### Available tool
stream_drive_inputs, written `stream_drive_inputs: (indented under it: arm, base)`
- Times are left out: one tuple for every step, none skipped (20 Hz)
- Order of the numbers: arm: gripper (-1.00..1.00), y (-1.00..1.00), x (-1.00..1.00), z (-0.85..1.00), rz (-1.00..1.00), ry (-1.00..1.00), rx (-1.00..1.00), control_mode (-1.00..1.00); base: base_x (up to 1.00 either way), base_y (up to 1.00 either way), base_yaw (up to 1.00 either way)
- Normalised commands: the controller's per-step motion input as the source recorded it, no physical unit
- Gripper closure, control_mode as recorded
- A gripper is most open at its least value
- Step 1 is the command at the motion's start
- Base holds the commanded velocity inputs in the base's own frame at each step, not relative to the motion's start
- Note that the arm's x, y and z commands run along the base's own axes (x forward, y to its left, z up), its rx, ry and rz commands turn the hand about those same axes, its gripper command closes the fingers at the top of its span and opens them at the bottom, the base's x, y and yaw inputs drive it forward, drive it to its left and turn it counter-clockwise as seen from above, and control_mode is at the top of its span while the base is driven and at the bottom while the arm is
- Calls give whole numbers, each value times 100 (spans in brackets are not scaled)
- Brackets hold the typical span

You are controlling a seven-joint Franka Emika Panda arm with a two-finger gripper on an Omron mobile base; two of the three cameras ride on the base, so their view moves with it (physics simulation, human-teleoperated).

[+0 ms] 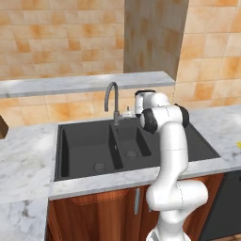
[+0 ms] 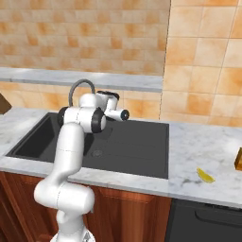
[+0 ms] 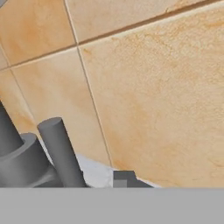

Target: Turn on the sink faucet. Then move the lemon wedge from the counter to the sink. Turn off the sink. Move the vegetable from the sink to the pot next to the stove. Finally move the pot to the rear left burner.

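The dark gooseneck sink faucet (image 1: 112, 100) stands behind the black double-basin sink (image 1: 84, 141), and no water shows. My gripper (image 1: 127, 113) is down at the faucet's base, on its right side, pointing at the tiled wall. In the hand view the faucet base (image 3: 19, 162) and its lever handle (image 3: 61, 153) sit at the lower left, with one dark fingertip (image 3: 124, 178) just to the right of the lever and apart from it. Whether the jaws are open is not visible. The yellow lemon wedge (image 2: 205, 175) lies on the marble counter (image 2: 198, 146) right of the sink.
A raised marble ledge (image 1: 84, 84) runs along the wall behind the faucet. Brown wooden objects sit at the far left (image 1: 3, 126) and far right (image 2: 238, 159) of the counter. A dark appliance front (image 2: 208, 218) is below the counter at right.
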Motion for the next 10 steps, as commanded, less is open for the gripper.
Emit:
stream_drive_inputs:
  arm:
    - [100, -55, 0, -42, -6, 14, 6, -100]
    - [100, -56, 0, -44, -7, 15, 6, -100]
    - [100, -58, 0, -45, -7, 16, 7, -100]
    - [100, -58, 0, -47, -8, 16, 7, -100]
    - [100, -59, -1, -48, -9, 16, 7, -100]
    - [100, -60, -2, -49, -9, 16, 7, -100]
    - [100, -61, -4, -51, -9, 15, 7, -100]
    - [100, -62, -6, -51, -9, 15, 8, -100]
    - [100, -62, -7, -54, -10, 14, 8, -100]
    - [100, -63, -10, -54, -10, 14, 8, -100]
  base:
    - [0, 0, 0]
    - [0, 0, 0]
    - [0, 0, 0]
    - [0, 0, 0]
    - [0, 0, 0]
    - [0, 0, 0]
    - [0, 0, 0]
    - [0, 0, 0]
    - [0, 0, 0]
    - [0, 0, 0]
